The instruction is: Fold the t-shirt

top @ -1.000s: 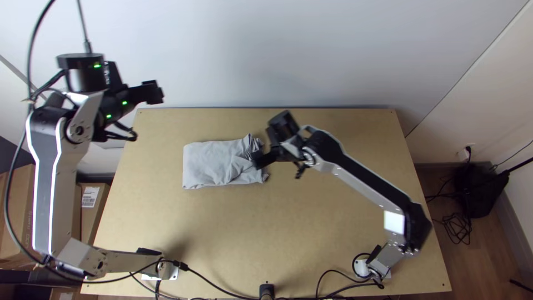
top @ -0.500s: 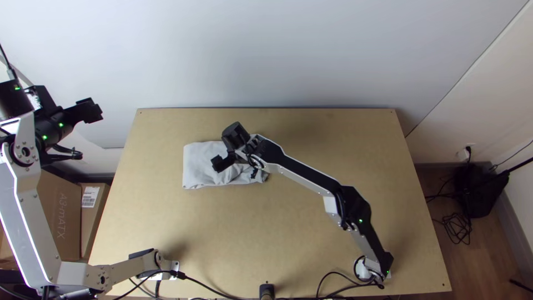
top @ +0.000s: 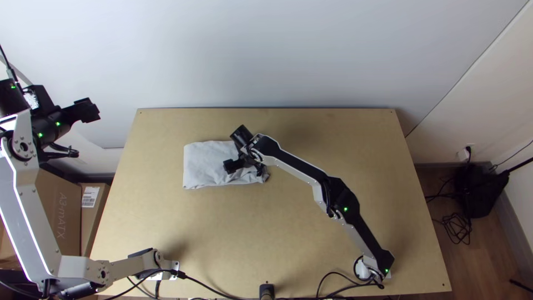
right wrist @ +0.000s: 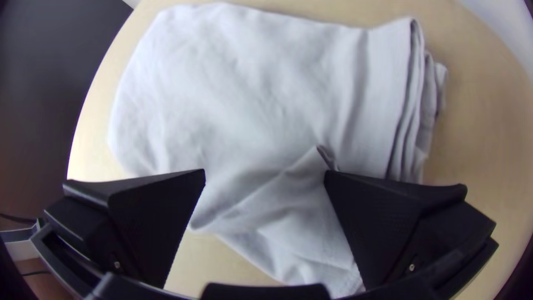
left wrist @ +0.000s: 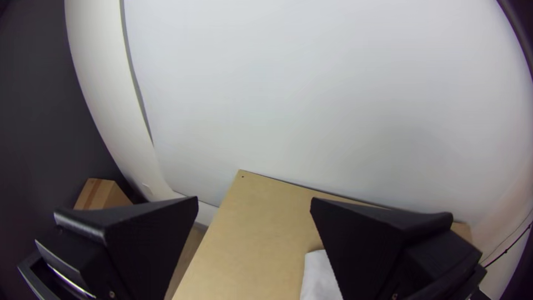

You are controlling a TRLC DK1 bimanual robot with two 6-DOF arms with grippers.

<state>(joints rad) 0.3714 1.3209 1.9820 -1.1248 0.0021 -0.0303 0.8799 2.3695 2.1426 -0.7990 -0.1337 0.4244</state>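
Note:
In the top view my left gripper (top: pixel 89 110) hangs beyond the table's left edge, away from the cloth. The left wrist view shows the same gripper (left wrist: pixel 254 203) open, nothing between its fingers. My right gripper (top: pixel 230 166) is over the right half of the folded grey t-shirt (top: pixel 203 164). Seen from its own wrist, the right gripper (right wrist: pixel 265 172) stands open above the t-shirt (right wrist: pixel 266 94). The cloth lies as a flat rectangle in several layers, with stacked fold edges at one end and a wrinkled flap between the fingers. Whether the fingers touch it, I cannot tell.
The light wooden table (top: pixel 311 233) has bare surface right of and nearer than the cloth. Black cables (top: pixel 222 288) run along its near edge. A white wall (top: pixel 266 55) rises behind the far edge. Cardboard boxes (top: pixel 64 214) stand on the floor at the left.
My left arm has swung outward to the left, away from the table. The right gripper moved left over the t-shirt, then slightly back to the right. The t-shirt looks unmoved.

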